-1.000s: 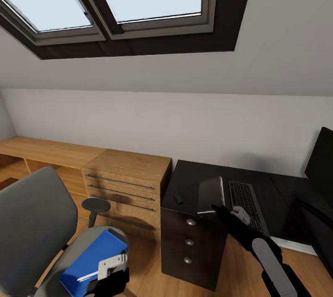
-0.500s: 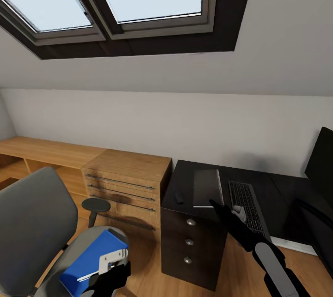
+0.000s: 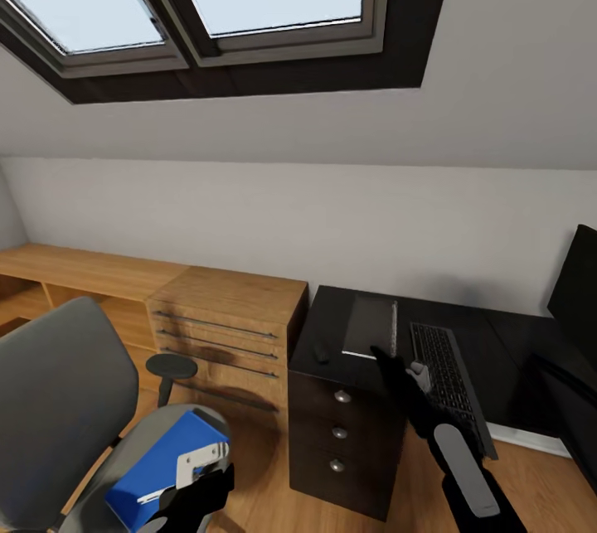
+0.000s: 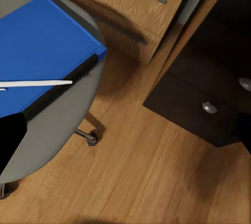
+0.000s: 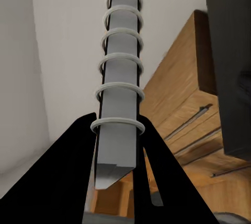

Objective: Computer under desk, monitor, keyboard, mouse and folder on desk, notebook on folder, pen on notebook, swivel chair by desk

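Our right end effector [image 5: 117, 145] grips the notebook [image 3: 370, 326] beside the keyboard [image 3: 444, 375] on the table [image 3: 332, 326]; left end effector [image 3: 195, 487] state unclear. Next, we fetch the folder [image 3: 162, 462].

Right arm [image 3: 464, 467] is mostly matte black with a light grey rounded panel along the forearm, plus a whitish bit at the wrist. Its fingers [image 5: 78, 172] look like flat black tapered blades. Left gripper [image 3: 195, 479] has a black body with a pale grey-white bracket on top.
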`<state>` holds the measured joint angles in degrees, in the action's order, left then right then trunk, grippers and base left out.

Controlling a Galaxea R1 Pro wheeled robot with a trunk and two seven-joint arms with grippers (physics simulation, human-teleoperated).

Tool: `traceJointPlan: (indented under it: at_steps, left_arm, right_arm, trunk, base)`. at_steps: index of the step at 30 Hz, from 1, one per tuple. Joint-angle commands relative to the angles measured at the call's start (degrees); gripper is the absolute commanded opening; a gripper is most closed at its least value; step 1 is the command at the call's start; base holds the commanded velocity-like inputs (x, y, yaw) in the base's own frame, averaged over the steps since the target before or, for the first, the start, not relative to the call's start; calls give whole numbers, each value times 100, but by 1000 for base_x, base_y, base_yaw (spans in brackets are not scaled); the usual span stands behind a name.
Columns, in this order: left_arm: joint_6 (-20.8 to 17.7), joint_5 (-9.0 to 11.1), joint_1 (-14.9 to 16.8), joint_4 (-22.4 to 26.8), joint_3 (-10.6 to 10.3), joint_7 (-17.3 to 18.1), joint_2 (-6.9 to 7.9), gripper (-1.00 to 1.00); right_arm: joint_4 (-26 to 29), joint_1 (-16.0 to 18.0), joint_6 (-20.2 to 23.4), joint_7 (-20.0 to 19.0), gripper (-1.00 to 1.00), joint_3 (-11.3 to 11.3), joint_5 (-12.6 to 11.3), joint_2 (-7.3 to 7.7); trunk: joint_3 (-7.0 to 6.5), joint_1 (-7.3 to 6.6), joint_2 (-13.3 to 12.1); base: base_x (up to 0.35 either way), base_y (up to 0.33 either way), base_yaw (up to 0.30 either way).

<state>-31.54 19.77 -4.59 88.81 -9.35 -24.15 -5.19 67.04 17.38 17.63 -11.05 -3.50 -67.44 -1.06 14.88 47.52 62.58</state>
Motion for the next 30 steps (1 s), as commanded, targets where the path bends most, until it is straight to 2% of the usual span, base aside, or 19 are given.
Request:
traceJointPlan:
  at_steps: [1,5,19,22,27,30]
  left_arm:
    - [-11,68,1,11,-6,-54,1,100]
    - [-18,78,1,13,-5,-55,1,100]
    - [-19,80,1,14,-27,-55,1,100]
    - [-19,80,1,14,-30,-55,2,100]
    - [-19,80,1,14,-31,-55,8,100]
    - [-19,80,1,14,-31,-55,6,100]
  right_arm:
    - [-58,12,33,-4,-100,-50,-46,-72]
    - [-386,19,-33,5,-100,-85,-33,-191]
    - [-540,21,-50,9,-100,-63,-46,-221]
    - [-626,20,-49,7,-100,-63,-194,-222]
    - [-682,20,-43,11,-100,-68,-640,-220]
    - [-688,20,-41,13,-100,-70,-704,-220]
  trunk:
    - [24,23,46]
    - [96,111,207]
    - [348,419,768]
    - [401,484,889]
    - [491,594,1089]
    - [545,660,1209]
  base:
    - [0,0,0]
    - [0,0,0]
    - [0,0,0]
    - [0,0,0]
    - [0,0,0]
    - [0,0,0]
